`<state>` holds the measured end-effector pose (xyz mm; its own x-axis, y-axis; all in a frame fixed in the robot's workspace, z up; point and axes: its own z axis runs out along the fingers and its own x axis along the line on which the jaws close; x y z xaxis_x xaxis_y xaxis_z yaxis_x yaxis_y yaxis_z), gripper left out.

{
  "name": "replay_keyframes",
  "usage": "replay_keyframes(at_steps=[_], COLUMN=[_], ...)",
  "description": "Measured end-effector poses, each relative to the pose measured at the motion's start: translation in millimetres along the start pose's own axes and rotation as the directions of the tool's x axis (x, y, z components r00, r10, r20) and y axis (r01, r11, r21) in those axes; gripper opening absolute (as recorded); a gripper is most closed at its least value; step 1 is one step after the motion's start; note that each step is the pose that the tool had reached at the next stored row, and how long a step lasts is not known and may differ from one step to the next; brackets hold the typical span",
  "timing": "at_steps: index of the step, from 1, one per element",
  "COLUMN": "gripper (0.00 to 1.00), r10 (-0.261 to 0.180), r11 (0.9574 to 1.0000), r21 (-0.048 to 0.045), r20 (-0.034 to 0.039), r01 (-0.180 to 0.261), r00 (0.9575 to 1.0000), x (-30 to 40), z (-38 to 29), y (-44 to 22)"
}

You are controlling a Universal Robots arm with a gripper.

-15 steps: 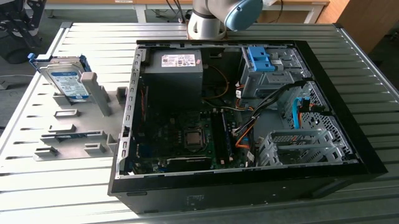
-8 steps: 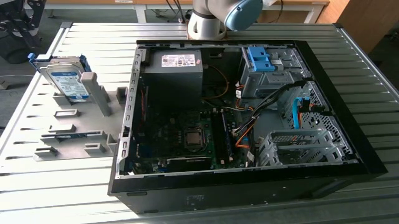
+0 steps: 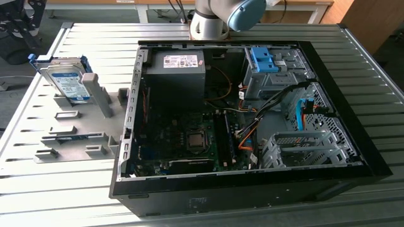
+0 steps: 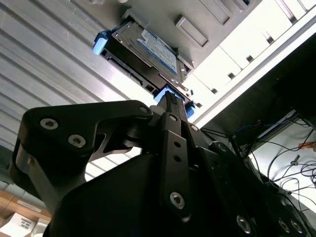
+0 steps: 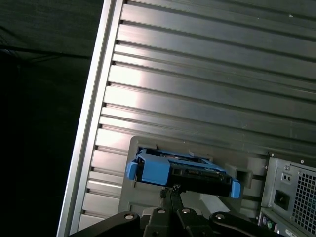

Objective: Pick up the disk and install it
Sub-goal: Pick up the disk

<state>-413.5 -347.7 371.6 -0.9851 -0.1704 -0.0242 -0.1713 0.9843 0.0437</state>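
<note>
Jaws look pressed together and empty as I hang near the disk (image 4: 153, 47), upright in its gray holder (image 3: 101, 97) on the table (image 3: 63, 189); pickup and installation both remain.

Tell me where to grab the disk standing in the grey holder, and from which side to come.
Probably grip the disk across its two flat faces at the free upper end, near the blue frame, coming from above. It stands on edge, leaning, its lower end seated in the grey holder, and a grey post crowds its side on the exterior view's right.
</note>
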Motion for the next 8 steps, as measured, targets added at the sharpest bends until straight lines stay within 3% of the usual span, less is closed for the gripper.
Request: replay_keyframes(at_steps=[8], gripper=[0.11], r10=[-0.008], r11=[1.0], r21=[-0.0002], r20=[-0.0004], r01=[0.008], r00=[1.0], x=[0.0], z=[0.0], y=[0.0])
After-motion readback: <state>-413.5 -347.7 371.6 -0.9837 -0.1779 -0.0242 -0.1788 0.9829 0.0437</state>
